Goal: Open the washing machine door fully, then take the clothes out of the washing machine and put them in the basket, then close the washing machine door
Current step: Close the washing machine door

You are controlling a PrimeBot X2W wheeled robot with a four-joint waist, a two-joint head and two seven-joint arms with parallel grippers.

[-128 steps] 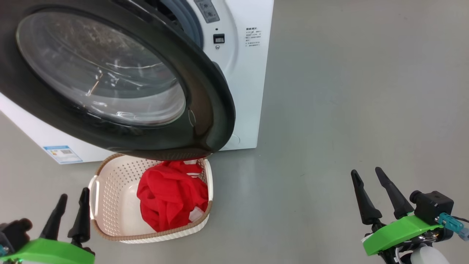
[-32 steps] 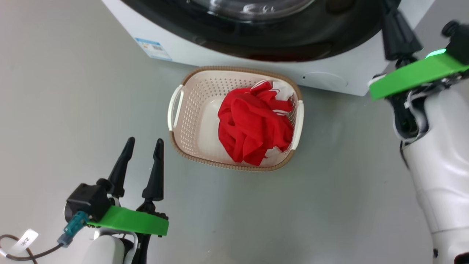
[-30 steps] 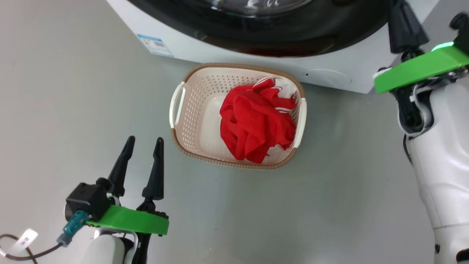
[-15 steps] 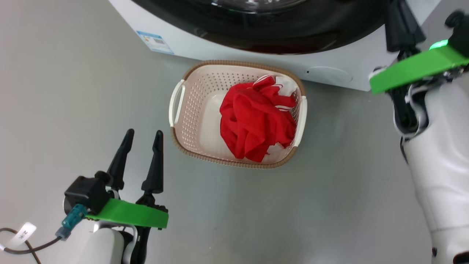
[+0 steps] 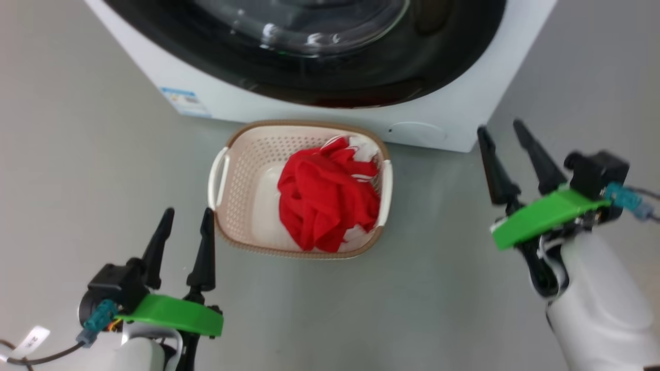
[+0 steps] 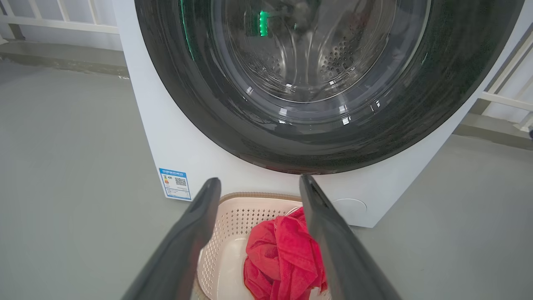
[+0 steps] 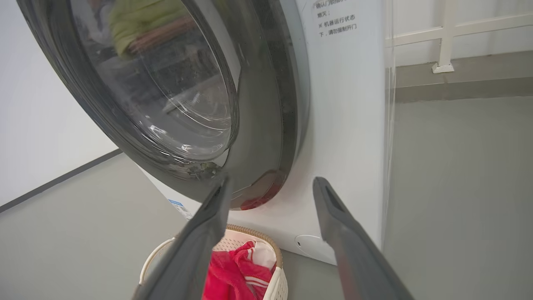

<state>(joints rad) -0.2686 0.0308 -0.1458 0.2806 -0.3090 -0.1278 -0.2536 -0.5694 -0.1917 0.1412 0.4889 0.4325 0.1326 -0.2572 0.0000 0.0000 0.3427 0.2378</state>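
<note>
Head view: left claw (image 5: 188, 211), right claw (image 5: 499, 125) point forward, spread, flanking basket (image 5: 240, 190).

A smooth matte grey floor (image 5: 77, 154) spread across the room under soft, even light, with a pale sheen and only faint shadows. In the left wrist view a white slatted railing (image 6: 62, 23) ran along the far side above a low grey concrete kerb (image 6: 58, 62). In the right wrist view a plain white wall (image 7: 37, 104) met the floor at a dark skirting strip (image 7: 58, 181), and a white railing post (image 7: 446, 33) stood on a raised grey ledge (image 7: 479, 79).
</note>
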